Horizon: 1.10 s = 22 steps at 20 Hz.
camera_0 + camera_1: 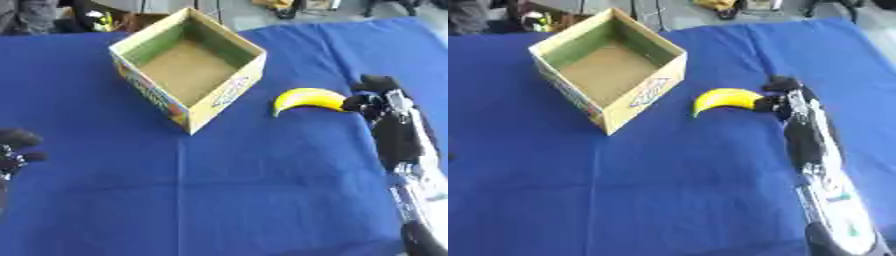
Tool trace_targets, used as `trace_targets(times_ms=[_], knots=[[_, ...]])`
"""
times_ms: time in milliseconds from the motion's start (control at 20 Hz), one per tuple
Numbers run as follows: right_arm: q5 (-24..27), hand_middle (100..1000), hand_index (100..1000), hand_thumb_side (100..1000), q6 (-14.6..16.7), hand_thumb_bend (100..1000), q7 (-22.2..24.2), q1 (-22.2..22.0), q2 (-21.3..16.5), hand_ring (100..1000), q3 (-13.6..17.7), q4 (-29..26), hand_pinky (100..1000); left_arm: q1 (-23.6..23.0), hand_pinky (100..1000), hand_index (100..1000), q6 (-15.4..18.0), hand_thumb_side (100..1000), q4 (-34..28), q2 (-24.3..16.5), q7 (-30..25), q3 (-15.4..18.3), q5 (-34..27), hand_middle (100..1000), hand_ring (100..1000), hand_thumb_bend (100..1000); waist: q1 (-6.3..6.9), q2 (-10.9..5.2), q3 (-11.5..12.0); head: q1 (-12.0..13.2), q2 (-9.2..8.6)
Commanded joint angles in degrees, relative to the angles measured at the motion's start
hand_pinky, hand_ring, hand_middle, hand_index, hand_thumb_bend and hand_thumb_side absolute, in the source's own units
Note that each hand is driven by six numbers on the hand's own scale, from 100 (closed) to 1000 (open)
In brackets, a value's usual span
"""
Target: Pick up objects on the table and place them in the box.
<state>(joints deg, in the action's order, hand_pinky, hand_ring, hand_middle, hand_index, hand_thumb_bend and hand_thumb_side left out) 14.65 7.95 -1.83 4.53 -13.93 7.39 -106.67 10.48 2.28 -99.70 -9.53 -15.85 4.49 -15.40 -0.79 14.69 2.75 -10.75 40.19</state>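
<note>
A yellow banana (306,98) lies on the blue tablecloth, right of an open cardboard box (188,65) whose inside holds nothing. My right hand (372,97) comes in from the lower right and hovers over the banana's right end, with its fingers curled. The banana still rests on the cloth. My left hand (16,149) shows at the left edge, well away from both objects, with relaxed fingers holding nothing.
The blue cloth (245,190) covers the whole table. Its far edge runs just behind the box, with dark clutter on the floor beyond. My right forearm (820,165) stretches along the right side.
</note>
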Motion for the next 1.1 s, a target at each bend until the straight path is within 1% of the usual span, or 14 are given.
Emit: trace_targets(times_ms=[50,800,850,950,1100], knots=[[-0.3,631,754,704,0.1,105,0.2,0.3,-0.8,583,0.3,-1.2,632,0.4,660,702,0.0,1000,-0.8,-0.4,0.0,0.1,-0.1,633,733,265,0.07,-0.75,0.0,-0.1,0.11],[-0.4,631,754,700,0.1,106,0.3,0.2,-1.2,583,0.3,-1.2,632,0.3,660,703,0.0,1000,-0.8,-0.4,0.0,0.1,-0.1,633,733,264,0.13,-0.71,0.0,-0.2,0.18],[-0.6,628,735,655,0.3,100,0.5,0.3,-1.5,574,0.0,-1.5,630,0.3,660,703,0.0,1000,-0.8,-0.6,-0.1,0.1,0.0,633,733,263,-0.15,-0.81,0.1,-0.3,0.28],[-2.0,628,735,620,0.5,100,1.9,0.7,-3.9,567,-0.2,-2.4,630,0.2,660,703,0.0,1000,-0.7,-1.0,-0.2,0.0,0.1,633,733,263,-0.64,-0.97,0.3,-0.3,0.42],[-4.9,631,737,596,0.7,110,3.3,2.2,-8.5,569,0.1,-1.9,633,0.0,660,703,0.0,1000,-0.7,-1.1,-0.2,0.0,0.2,633,733,262,-0.85,-1.05,0.5,-0.4,0.41]])
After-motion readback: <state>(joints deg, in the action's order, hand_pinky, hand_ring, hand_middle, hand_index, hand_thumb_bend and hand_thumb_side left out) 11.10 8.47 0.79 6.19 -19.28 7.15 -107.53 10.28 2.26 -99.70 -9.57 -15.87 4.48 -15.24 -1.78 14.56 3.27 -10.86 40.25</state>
